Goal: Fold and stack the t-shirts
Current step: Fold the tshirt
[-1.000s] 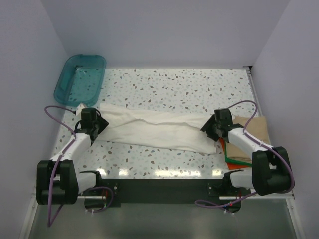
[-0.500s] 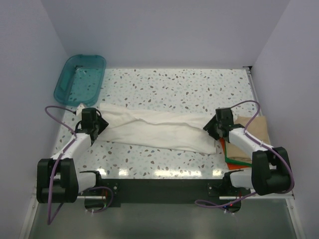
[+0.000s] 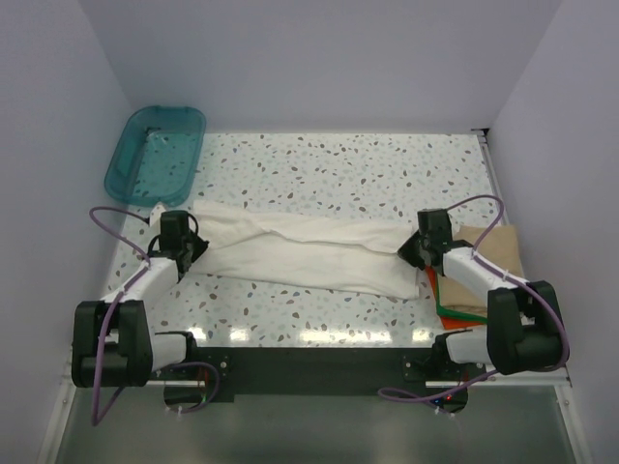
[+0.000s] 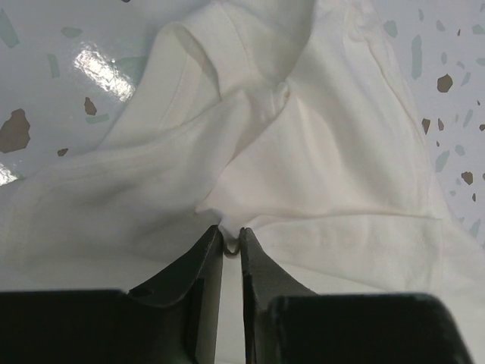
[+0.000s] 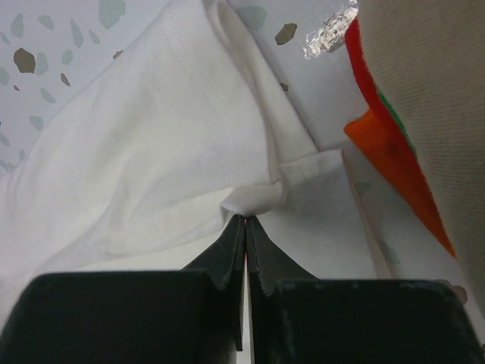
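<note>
An off-white t-shirt (image 3: 300, 253) lies stretched in a long crumpled band across the speckled table. My left gripper (image 3: 190, 244) sits at its left end. In the left wrist view the jaws (image 4: 231, 239) are nearly together, pinching a small fold of the white cloth (image 4: 303, 152). My right gripper (image 3: 406, 249) is at the shirt's right end. Its jaws (image 5: 246, 220) are pressed shut with a rolled edge of the cloth (image 5: 189, 136) caught at the tips. To the right lies a tan t-shirt (image 3: 498, 253) on top of an orange-red one (image 5: 386, 152), with a green edge (image 5: 394, 114) between them.
A teal translucent tub (image 3: 155, 150) stands at the back left corner of the table (image 3: 319, 155). White walls close in the left, back and right sides. The pile of folded shirts sits at the table's right edge, just beside my right arm.
Both grippers have closed on the ends of the off-white shirt, where a second ago they stood open. The arms have barely shifted and the shirt lies as before.
</note>
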Action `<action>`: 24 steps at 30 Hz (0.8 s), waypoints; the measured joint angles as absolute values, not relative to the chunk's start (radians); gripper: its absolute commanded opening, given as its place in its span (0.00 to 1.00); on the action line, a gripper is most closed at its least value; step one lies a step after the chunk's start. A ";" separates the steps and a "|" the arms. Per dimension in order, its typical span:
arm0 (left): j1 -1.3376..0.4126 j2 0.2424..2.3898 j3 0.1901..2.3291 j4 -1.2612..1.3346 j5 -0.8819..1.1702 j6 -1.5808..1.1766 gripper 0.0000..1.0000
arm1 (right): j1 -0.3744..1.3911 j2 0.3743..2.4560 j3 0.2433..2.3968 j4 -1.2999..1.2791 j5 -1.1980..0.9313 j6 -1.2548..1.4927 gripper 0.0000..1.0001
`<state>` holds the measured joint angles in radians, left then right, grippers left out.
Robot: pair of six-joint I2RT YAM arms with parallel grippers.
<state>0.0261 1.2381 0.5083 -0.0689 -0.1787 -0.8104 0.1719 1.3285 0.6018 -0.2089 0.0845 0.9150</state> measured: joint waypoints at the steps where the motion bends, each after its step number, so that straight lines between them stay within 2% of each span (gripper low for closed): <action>1: 0.026 1.238 0.508 -0.068 -0.178 -0.812 0.14 | 0.172 1.328 0.602 -0.209 0.085 0.915 0.00; 4: 0.026 1.244 0.509 -0.068 -0.179 -0.814 0.01 | 0.172 1.328 0.605 -0.218 0.088 0.905 0.00; 22: 0.026 1.127 0.538 -0.102 -0.200 -0.808 0.00 | 0.170 1.246 0.636 -0.289 0.144 0.851 0.00; 24: 0.026 1.106 0.538 -0.113 -0.205 -0.808 0.00 | 0.170 1.238 0.636 -0.294 0.146 0.848 0.12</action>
<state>0.0261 1.1061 0.5385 -0.1135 -0.2050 -0.8078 0.1696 1.2385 0.6357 -0.2935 0.1455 0.8482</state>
